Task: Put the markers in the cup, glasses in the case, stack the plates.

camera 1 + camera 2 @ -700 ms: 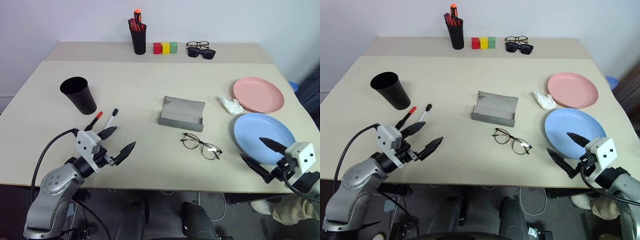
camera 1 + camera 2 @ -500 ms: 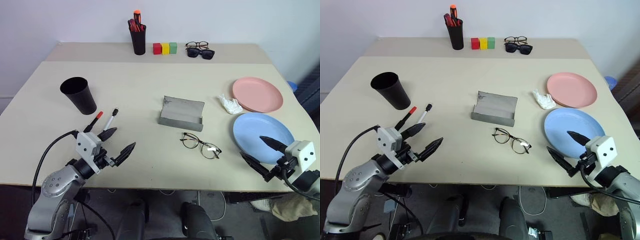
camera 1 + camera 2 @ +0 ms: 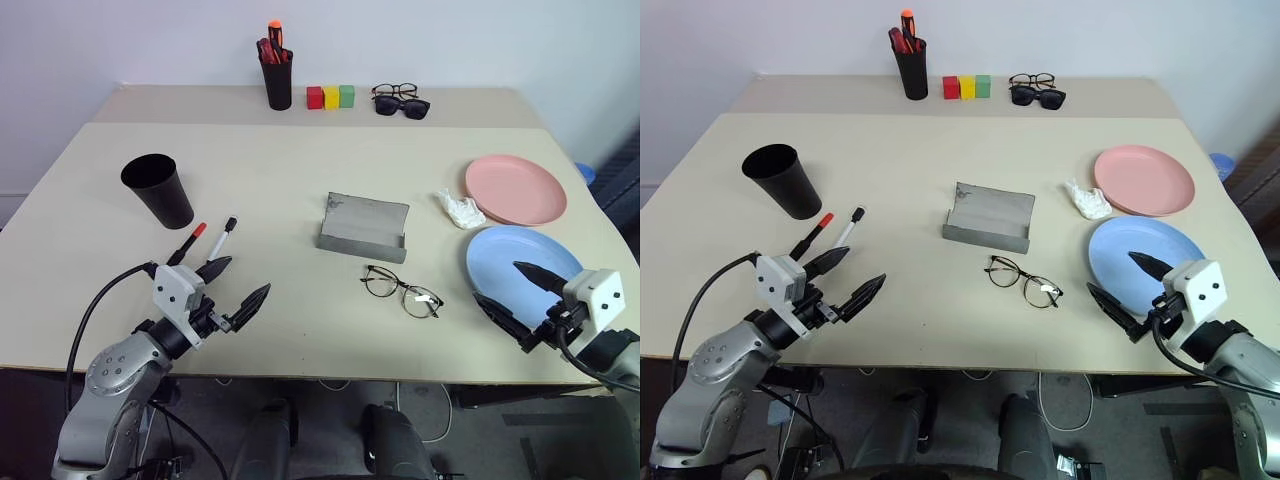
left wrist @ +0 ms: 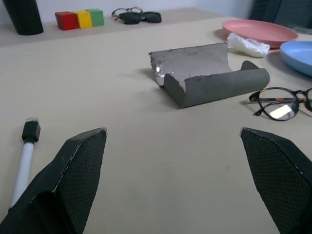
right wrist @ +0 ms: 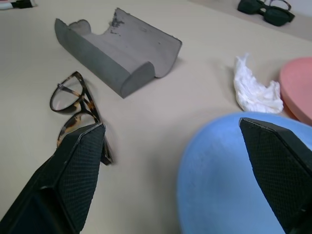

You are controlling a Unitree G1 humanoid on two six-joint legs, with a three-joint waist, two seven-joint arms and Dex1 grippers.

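A wide black cup (image 3: 158, 190) stands at the left, with two markers just in front of it, one red-capped (image 3: 187, 243) and one whitish (image 3: 222, 237). The grey case (image 3: 363, 227) lies open at the table's middle. Thin wire-framed glasses (image 3: 401, 290) with a white tag rest just in front of it. On the right, a pink plate (image 3: 515, 189) sits behind a light blue plate (image 3: 520, 270). My left gripper (image 3: 250, 274) hovers open and empty close to the markers' near ends. My right gripper (image 3: 498, 282) is open over the blue plate's near edge, holding nothing.
A crumpled white tissue (image 3: 461, 209) lies between the case and the pink plate. Along the back stand a black pen pot (image 3: 277, 78) of red-orange pens, three coloured blocks (image 3: 331, 96), and sunglasses with other spectacles (image 3: 401, 100). The table's front edge runs just below both grippers.
My right gripper has edged slightly forward and inward over the blue plate's near edge. The left gripper and the objects have stayed put.
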